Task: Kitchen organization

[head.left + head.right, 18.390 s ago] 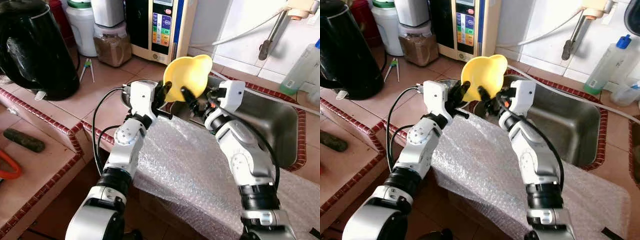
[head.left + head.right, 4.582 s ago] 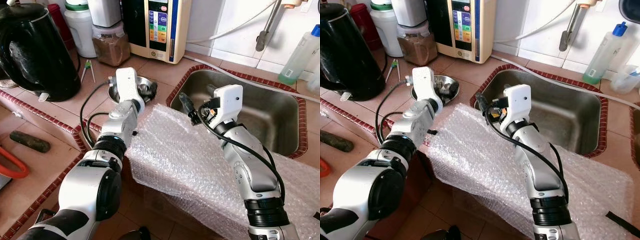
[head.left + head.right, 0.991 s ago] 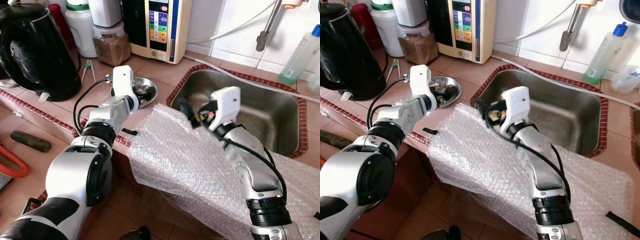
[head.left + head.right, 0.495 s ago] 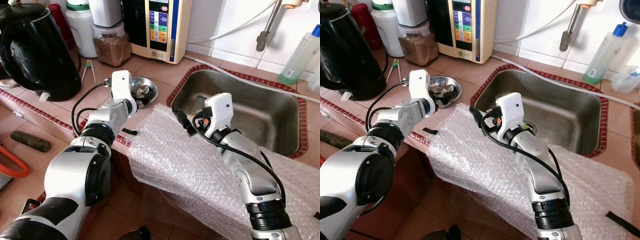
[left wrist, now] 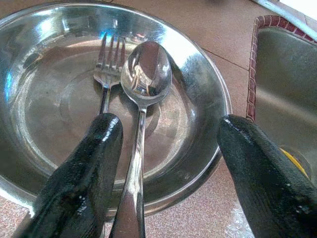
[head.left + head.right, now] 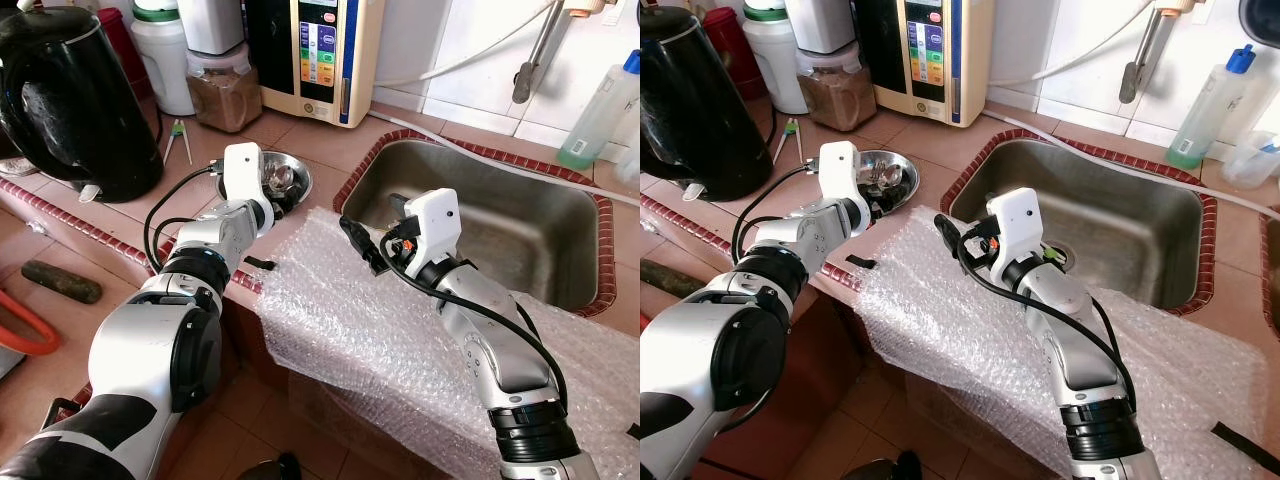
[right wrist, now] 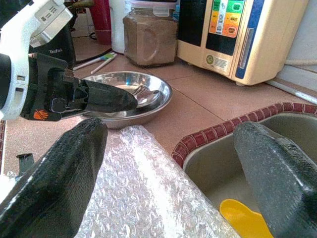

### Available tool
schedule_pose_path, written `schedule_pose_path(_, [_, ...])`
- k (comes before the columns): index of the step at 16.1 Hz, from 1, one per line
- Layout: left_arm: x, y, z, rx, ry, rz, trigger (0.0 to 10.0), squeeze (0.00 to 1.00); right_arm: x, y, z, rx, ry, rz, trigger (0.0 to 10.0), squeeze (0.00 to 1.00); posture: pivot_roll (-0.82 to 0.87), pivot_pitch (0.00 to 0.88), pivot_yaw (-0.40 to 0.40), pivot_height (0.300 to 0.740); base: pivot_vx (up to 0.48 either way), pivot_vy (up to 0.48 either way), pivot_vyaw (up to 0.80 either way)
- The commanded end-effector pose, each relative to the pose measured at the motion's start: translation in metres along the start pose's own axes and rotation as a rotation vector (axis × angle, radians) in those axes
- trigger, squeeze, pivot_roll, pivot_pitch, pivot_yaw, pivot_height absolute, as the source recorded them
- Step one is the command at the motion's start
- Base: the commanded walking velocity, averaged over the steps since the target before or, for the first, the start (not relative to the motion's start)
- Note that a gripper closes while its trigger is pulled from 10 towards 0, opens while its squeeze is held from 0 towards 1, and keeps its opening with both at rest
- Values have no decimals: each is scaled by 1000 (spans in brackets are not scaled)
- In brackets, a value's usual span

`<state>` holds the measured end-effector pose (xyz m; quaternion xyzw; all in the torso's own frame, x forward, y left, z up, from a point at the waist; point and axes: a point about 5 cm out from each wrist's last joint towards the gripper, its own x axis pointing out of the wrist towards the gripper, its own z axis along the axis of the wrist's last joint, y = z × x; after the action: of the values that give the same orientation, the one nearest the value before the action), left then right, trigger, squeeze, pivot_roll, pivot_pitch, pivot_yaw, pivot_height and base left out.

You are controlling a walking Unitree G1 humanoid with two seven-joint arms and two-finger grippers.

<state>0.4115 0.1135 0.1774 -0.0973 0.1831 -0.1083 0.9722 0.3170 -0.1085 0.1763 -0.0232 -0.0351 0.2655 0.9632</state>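
The left tool (image 5: 163,163) is positioned over the steel bowl (image 6: 297,175) on the tiled tabletop (image 6: 200,160), just left of the sink (image 6: 560,225). Its fingers (image 5: 79,173) are spread apart, one on each side of the handle of a spoon (image 5: 146,74) but not closed on it. The spoon lies in the bowl beside a fork (image 5: 110,62), both with their heads pointing away from the tool.

The right tool (image 7: 168,173) hovers over the near left corner of the sink, above the edge of the bubble wrap (image 6: 970,320) that drapes over the tabletop's front. Its fingers (image 7: 54,178) are wide apart and hold nothing. A yellow funnel (image 7: 245,215) lies in the sink bottom.

A black kettle (image 6: 70,95) stands at far left.
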Motion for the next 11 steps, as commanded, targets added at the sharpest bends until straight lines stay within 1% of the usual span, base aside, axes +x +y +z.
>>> schedule_pose_path(1, [0, 5, -8, 6, 35, 8, 2824, 0, 0, 2, 5, -12, -14, 12, 10000, 0, -128, 52, 56, 740, 0, 0, 0])
schedule_pose_path(3, [-1, 7, -8, 9, 35, 11, 2353, 0, 0, 2, 5, -11, -15, 13, 10000, 0, -128, 52, 57, 740, 0, 0, 0])
schedule_pose_path(4, [-1, 7, -8, 12, 36, 12, 2275, 0, 0, 2, 5, -11, -15, 13, 10000, 0, -127, 51, 56, 740, 0, 0, 0])
schedule_pose_path(5, [-1, 10, -9, 17, 39, 19, 1882, 0, 1, 2, 5, -12, -15, 13, 10000, 0, -128, 51, 55, 740, 0, 0, 0])
schedule_pose_path(6, [-2, 14, -10, 23, 41, 28, 2000, 0, 0, 2, 5, -12, -15, 12, 10000, 0, -126, 51, 53, 740, 0, 0, 0])
schedule_pose_path(7, [-3, 17, -9, 24, 39, 32, 1647, 0, 0, 2, 5, -12, -15, 12, 10000, 0, -125, 51, 52, 740, 0, 0, 0])
schedule_pose_path(8, [-3, 18, -9, 24, 38, 35, 0, 0, 0, 2, 5, -12, -14, 12, 10000, 0, -124, 52, 52, 740, 0, 0, 0])
schedule_pose_path(9, [-5, 26, -8, 27, 29, 48, 0, 0, 1, 1, 4, -13, -12, 12, 10000, 0, -120, 52, 49, 740, 0, 0, 0])
schedule_pose_path(11, [-6, 30, -7, 23, 15, 58, 0, 0, 2, 1, 4, -13, -11, 11, 10000, 0, -119, 53, 48, 740, 0, 0, 0])
